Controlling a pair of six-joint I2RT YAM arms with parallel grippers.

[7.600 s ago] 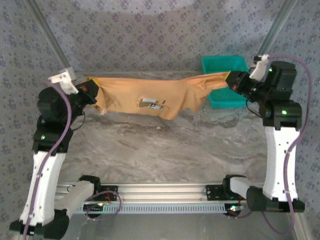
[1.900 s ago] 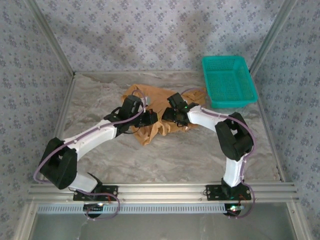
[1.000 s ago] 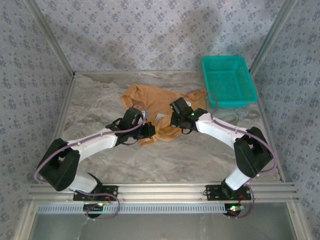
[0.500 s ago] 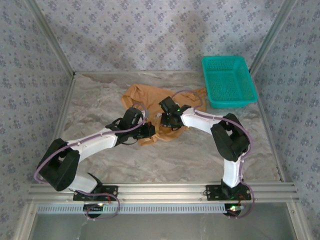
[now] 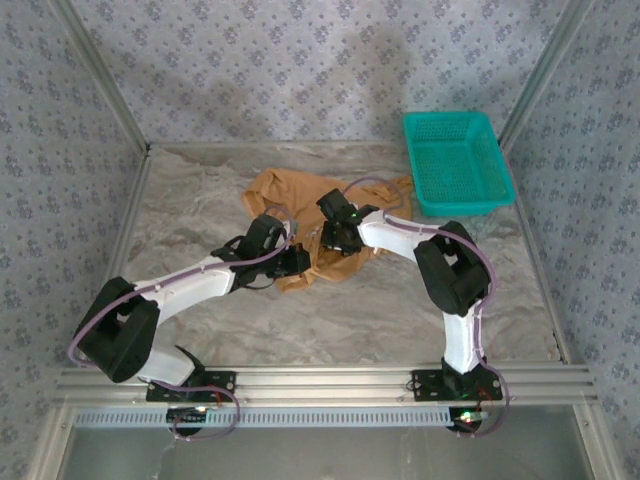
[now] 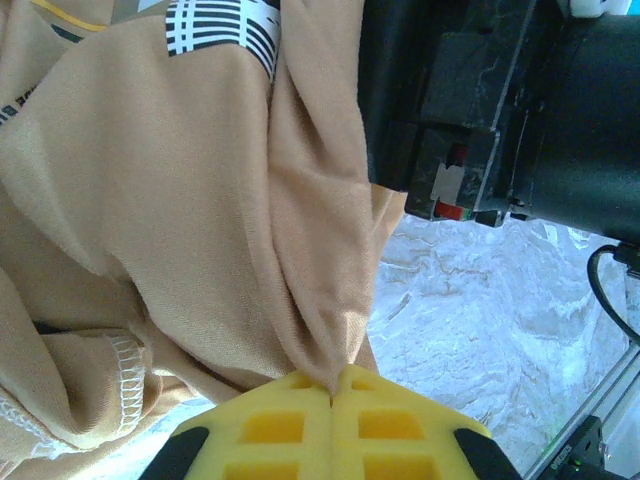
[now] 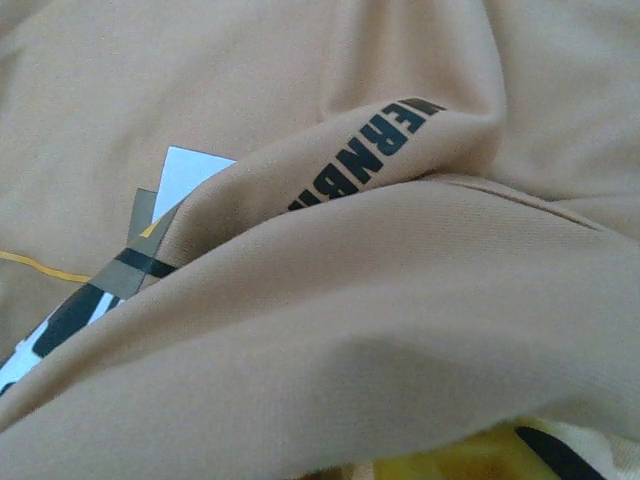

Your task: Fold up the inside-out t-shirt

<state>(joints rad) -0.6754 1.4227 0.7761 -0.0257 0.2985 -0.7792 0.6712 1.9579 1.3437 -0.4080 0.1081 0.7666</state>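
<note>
Pincers: left pincer (image 6: pixel 332 396) clenched on t-shirt (image 6: pixel 190 210) | right pincer (image 5: pixel 334 238) against cloth, opening unclear

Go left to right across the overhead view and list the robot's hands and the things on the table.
left hand → right hand → basket. The t-shirt lies under both hands, so it has no clear place in the order.

Only readable bit is on the inside-out t-shirt (image 7: pixel 300 80): a black block-capital print (image 7: pixel 365 155) running along a fold in the right wrist view. It looks like "ERNB"-something, and the rest is tucked into the cloth. The white patch (image 7: pixel 195 172) beside it looks blank. The left wrist view has a black-and-white striped print (image 6: pixel 222 30), but no letters I can make out.
</note>
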